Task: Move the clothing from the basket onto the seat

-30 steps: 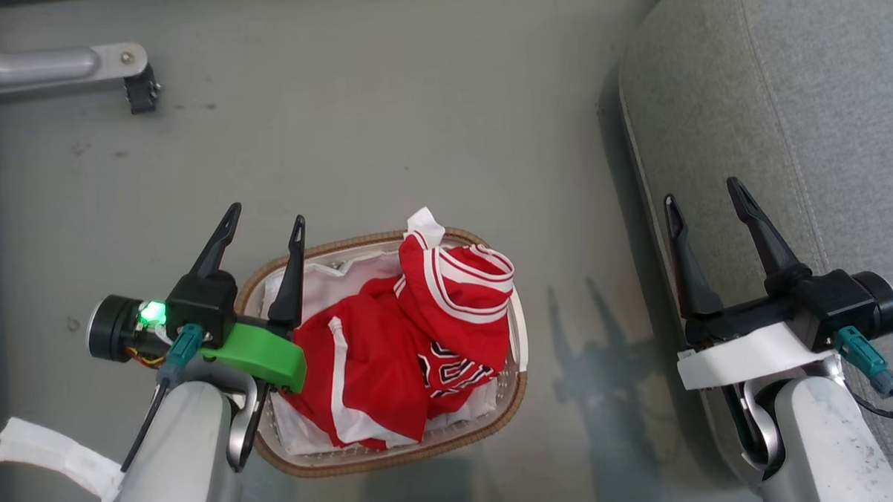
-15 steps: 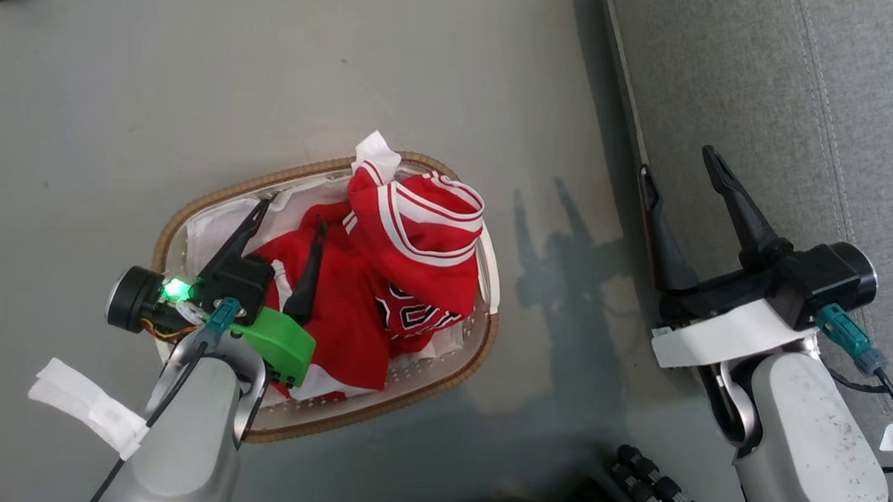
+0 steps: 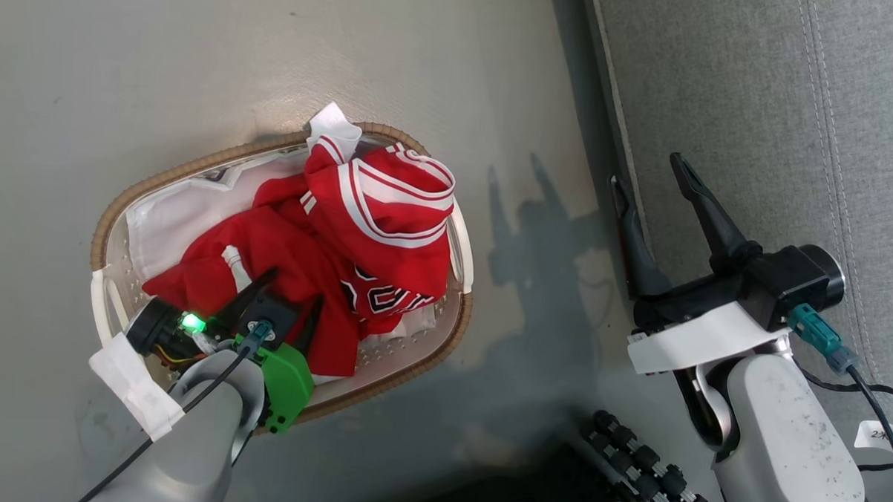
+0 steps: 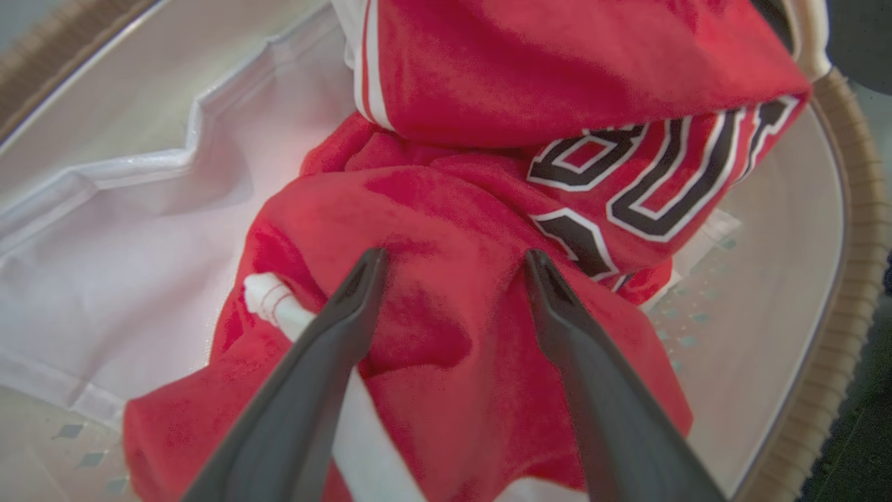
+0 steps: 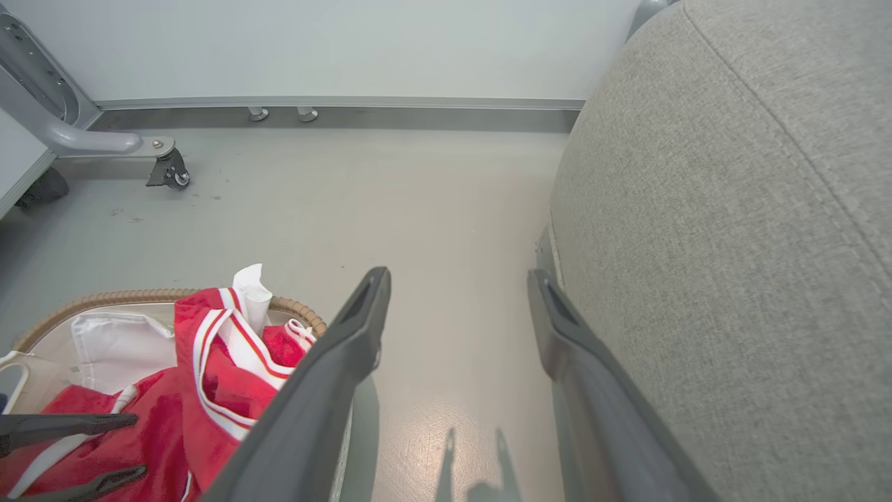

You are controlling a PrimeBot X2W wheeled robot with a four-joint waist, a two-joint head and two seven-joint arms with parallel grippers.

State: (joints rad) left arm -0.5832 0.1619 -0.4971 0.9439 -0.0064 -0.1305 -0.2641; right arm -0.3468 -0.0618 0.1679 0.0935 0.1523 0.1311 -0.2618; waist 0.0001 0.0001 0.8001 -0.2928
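The clothing (image 3: 358, 226) lies heaped in the basket (image 3: 197, 163), directly beneath the left tool (image 3: 294, 286), whose spread tips hover above the plain red fabric and pinch nothing. The right tool (image 3: 646, 170) hangs agape and empty, with the seat (image 3: 756, 106) just to its right.

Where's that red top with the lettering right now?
Head view, left side: the lettered garment lies in the basket, partly over the plain red garment where the open left gripper reaches.
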